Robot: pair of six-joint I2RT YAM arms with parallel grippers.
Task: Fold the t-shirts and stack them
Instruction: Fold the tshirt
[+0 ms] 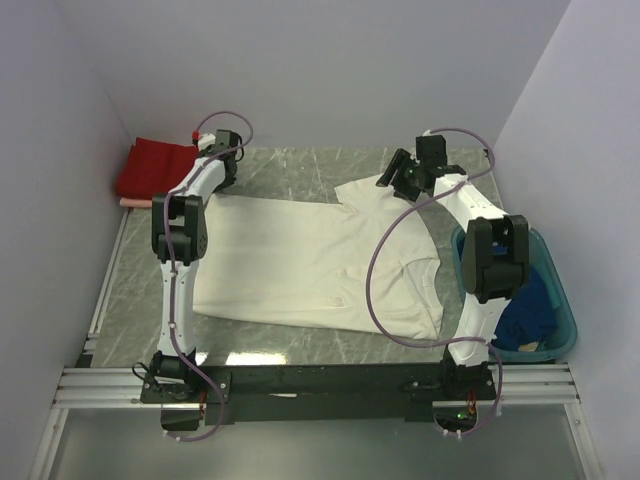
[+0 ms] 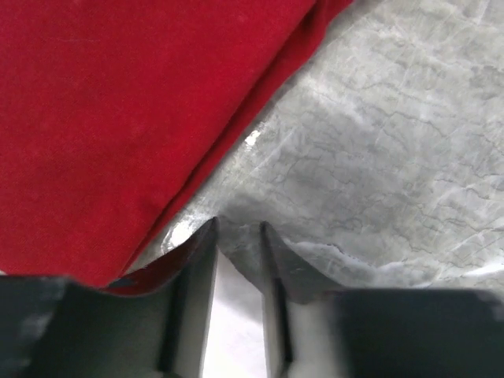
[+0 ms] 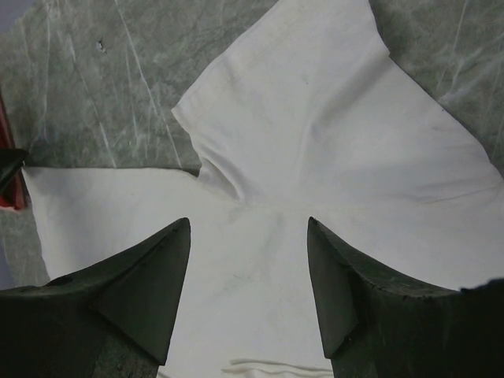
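The left gripper (image 2: 238,225) is closing on the cream-white cotton t-shirt (image 1: 300,262) at its hem corner; the right gripper (image 3: 248,223) hangs spread above its sleeve, seemingly readying a fold.

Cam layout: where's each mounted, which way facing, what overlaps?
Top external: above and behind the bases, looking down over the table; both arms show.
Left wrist: on left arm, looking down past its jaws at the red shirt's edge.
Right wrist: on right arm, looking down between open jaws at the cream shirt.
Shared: top and right wrist both show the cream shirt.
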